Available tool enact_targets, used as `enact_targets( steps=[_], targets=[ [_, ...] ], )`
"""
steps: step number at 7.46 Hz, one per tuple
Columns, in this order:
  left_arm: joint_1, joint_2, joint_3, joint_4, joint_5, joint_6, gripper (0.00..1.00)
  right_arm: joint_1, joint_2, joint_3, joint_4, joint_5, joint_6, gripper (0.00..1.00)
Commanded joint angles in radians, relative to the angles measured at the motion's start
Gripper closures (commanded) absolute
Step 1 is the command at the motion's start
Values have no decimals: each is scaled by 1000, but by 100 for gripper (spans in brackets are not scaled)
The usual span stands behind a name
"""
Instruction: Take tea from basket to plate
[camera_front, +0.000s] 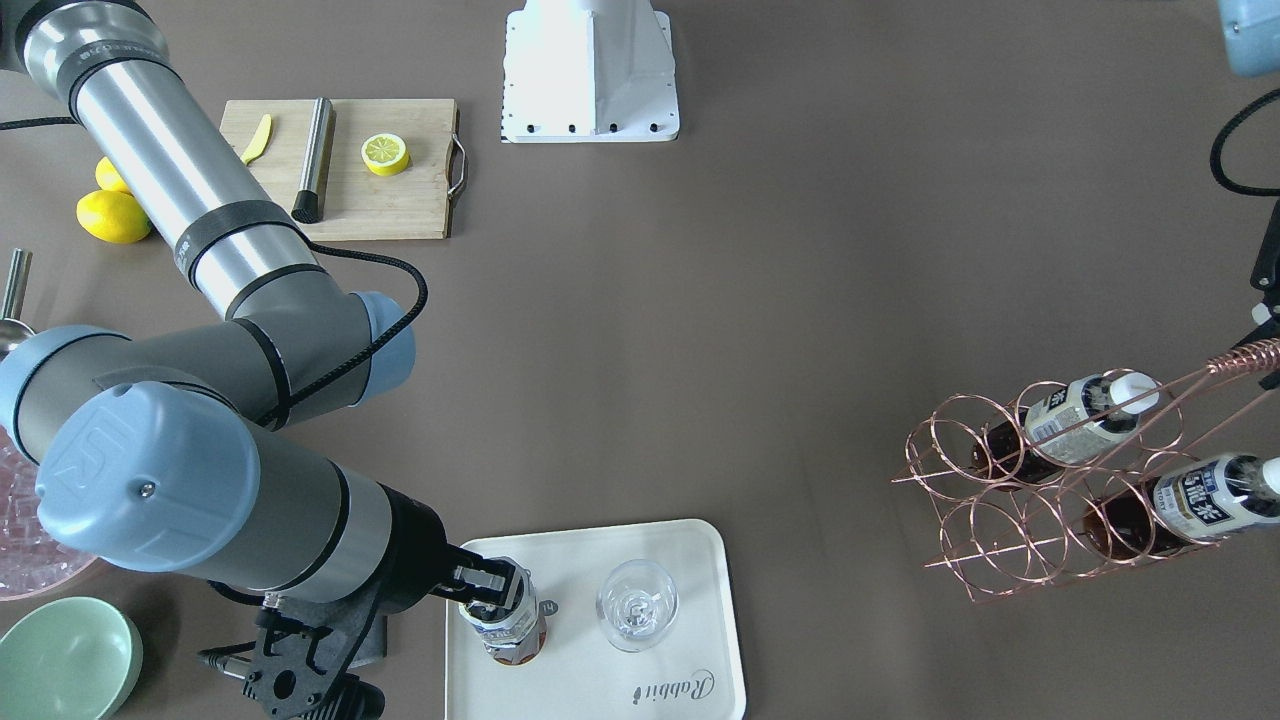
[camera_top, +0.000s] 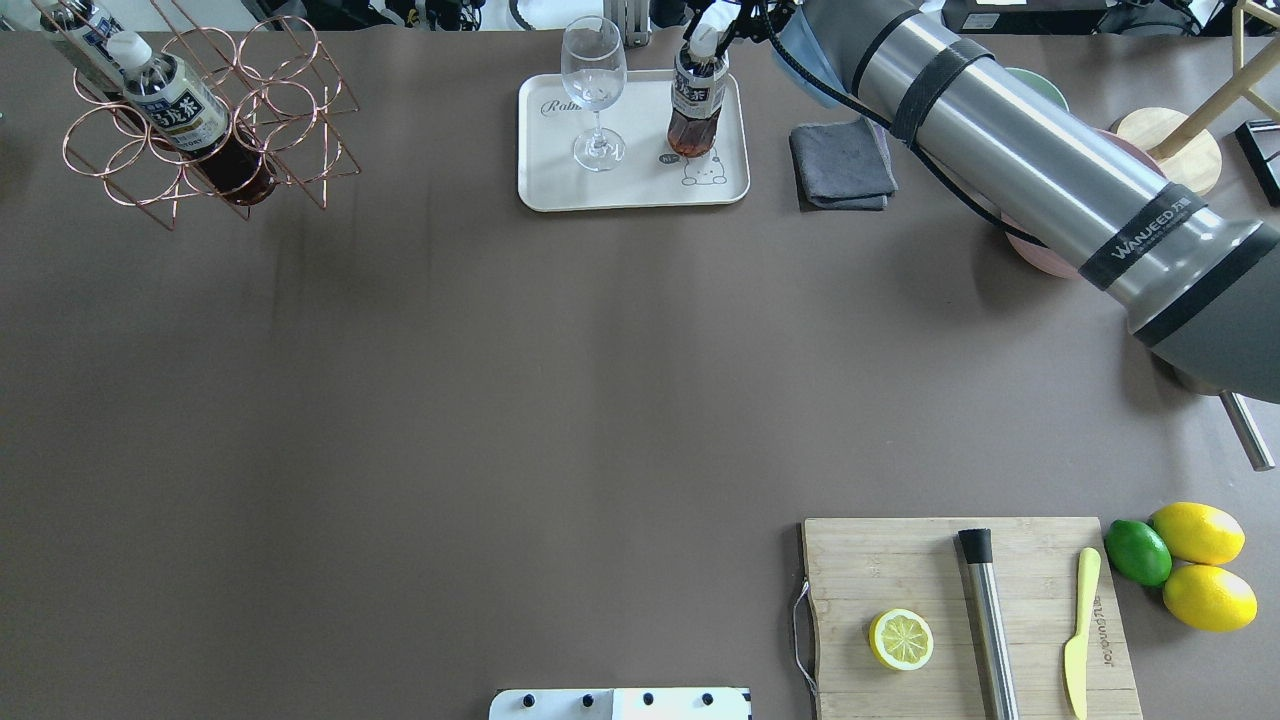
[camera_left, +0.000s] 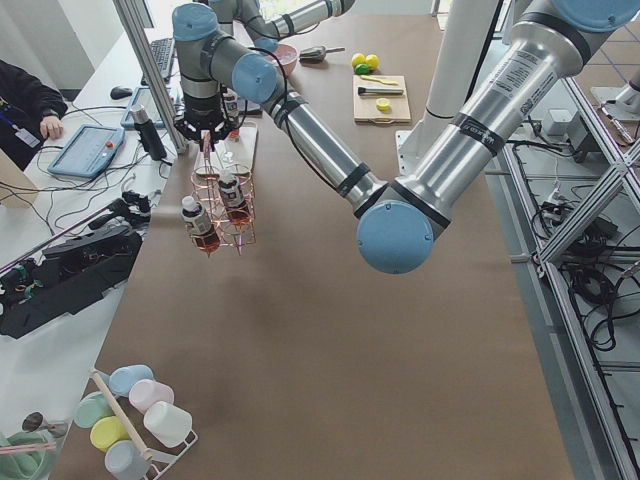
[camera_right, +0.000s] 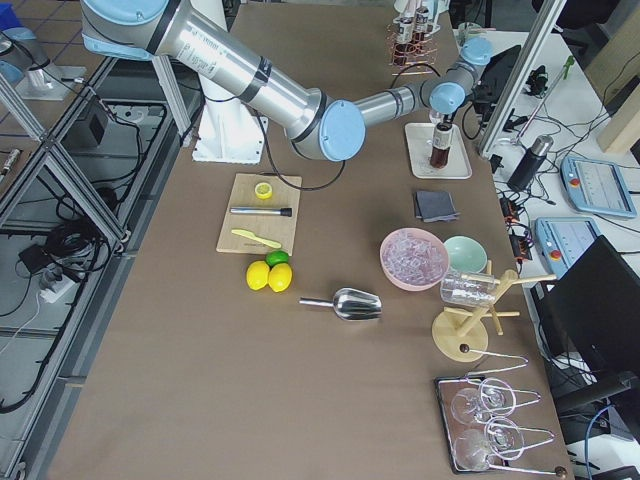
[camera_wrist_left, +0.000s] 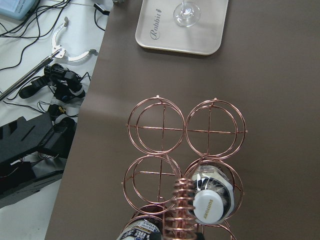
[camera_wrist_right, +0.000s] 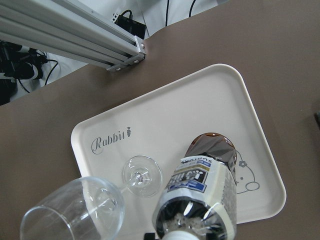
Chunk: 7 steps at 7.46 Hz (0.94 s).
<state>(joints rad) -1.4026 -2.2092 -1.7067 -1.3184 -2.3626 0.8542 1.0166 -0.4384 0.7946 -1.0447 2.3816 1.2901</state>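
The tea bottle (camera_front: 505, 625) stands upright on the plate (camera_front: 690, 560), directly under the right gripper (camera_front: 490, 583), which is closed narrowly on its white cap and neck. The bottle's long axis runs vertically: cap up into the gripper, dark base down. The base appears to rest on the plate near the bear drawing, though contact is hard to confirm from above. What comes next is probably a release and a straight lift along that same axis. Any sideways drift could tip the bottle toward the stemmed glass (camera_front: 637, 603), which stands just beside it on the robot's left. The left gripper (camera_front: 1268, 340) is well apart, at the coiled handle of the basket (camera_front: 1000, 500). It is closed on the handle. The basket hangs in the air with two other bottles (camera_front: 1085, 415) standing in its rings, caps pointing toward that handle.
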Motion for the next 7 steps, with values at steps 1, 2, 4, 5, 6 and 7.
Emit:
enact_targets(
  steps=[1,2,4,5,6,7],
  targets=[
    [-30,-139,247,-62,41,109,100,-3,0,-5,0,-1,0,48],
    [-29,-164,327,-117,90,118,100,-3,0,-5,0,-1,-2,36],
    [-26,-184,467,-256,95,120,100,0,1,-3,-3,8,-3,20],
    [-29,-188,531,-316,127,179,100,8,1,6,-6,31,-5,17],
    [-30,-193,571,-343,146,204,100,14,-11,47,-9,44,-14,14],
    [-33,-191,581,-355,146,212,100,34,-86,149,-53,103,-40,11]
  ],
)
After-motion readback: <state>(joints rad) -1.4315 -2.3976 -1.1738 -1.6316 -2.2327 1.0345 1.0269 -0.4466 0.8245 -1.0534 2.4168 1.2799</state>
